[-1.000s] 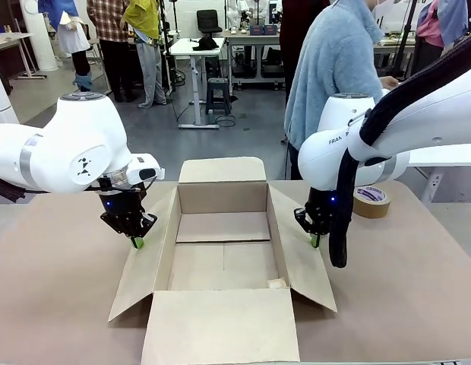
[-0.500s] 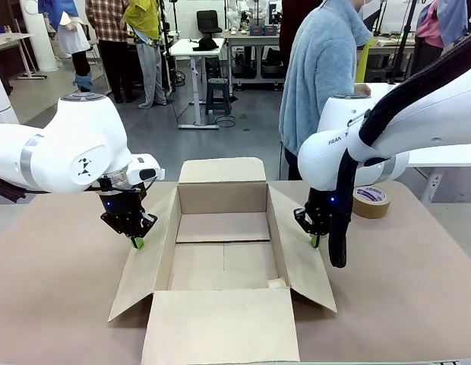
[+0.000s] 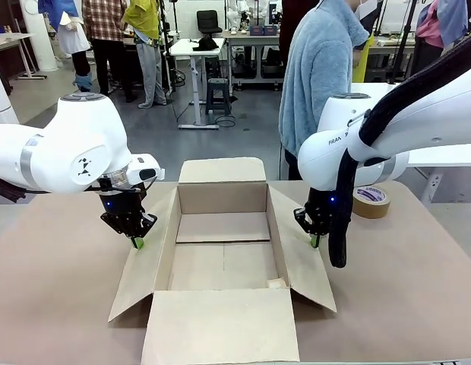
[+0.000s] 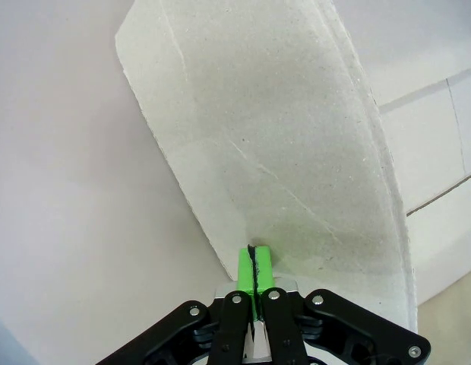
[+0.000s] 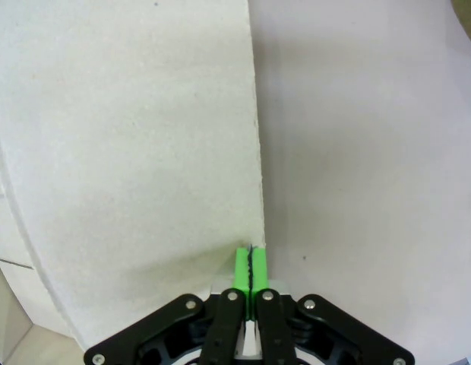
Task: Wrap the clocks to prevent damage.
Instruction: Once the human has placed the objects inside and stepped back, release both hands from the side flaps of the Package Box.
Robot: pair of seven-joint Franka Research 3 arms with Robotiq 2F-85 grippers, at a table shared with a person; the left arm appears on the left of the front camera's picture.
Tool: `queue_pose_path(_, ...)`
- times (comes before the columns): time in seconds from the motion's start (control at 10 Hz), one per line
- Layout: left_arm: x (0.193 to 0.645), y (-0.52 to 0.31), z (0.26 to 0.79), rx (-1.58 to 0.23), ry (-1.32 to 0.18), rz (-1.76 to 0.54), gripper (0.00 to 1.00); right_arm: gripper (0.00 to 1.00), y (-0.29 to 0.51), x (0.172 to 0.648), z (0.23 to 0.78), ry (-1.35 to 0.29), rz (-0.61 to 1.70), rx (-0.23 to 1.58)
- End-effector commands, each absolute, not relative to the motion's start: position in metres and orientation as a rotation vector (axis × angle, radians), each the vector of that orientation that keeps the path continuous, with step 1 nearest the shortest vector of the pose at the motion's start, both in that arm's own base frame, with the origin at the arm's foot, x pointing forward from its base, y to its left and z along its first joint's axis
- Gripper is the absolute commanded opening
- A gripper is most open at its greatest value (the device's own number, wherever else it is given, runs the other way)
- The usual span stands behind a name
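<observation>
An open cardboard box (image 3: 220, 247) sits mid-table with all its flaps spread outward. My left gripper (image 3: 137, 242) is shut, its green tips down at the outer edge of the box's left flap (image 3: 148, 262). From the left wrist, that gripper (image 4: 254, 260) has its pads pressed together, the flap (image 4: 281, 144) edge between them. My right gripper (image 3: 315, 242) is shut too, tips on the right flap (image 3: 300, 262). The right wrist view shows the gripper (image 5: 251, 260) pinching the flap (image 5: 129, 152) border. The clocks are out of view.
A roll of brown tape (image 3: 371, 201) lies on the table at the far right. A person in a light blue top (image 3: 319, 72) stands beyond the far edge. The near flap (image 3: 220, 327) reaches toward the front edge. Bare tabletop lies left and right of the box.
The person at the far side has shifted slightly to the left. Both arms and the box have stayed still.
</observation>
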State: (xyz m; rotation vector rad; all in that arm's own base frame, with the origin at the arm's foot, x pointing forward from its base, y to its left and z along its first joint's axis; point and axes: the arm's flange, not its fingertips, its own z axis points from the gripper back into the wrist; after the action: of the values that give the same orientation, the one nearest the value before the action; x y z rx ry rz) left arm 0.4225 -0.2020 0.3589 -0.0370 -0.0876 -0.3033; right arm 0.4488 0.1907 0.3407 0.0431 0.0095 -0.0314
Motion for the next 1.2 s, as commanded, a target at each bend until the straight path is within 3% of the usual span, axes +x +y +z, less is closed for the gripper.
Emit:
queue_pose_path(0.0, 0.4217, -0.2020, 0.3585, -0.030, -0.083, -0.297, 0.00, 0.01, 0.1913, 0.4480, 0.3401, 0.014, -0.030, 0.041)
queue_pose_path(1.1, 0.4217, -0.2020, 0.3585, -0.030, -0.083, -0.297, 0.00, 0.01, 0.1913, 0.4480, 0.3401, 0.014, -0.030, 0.041)
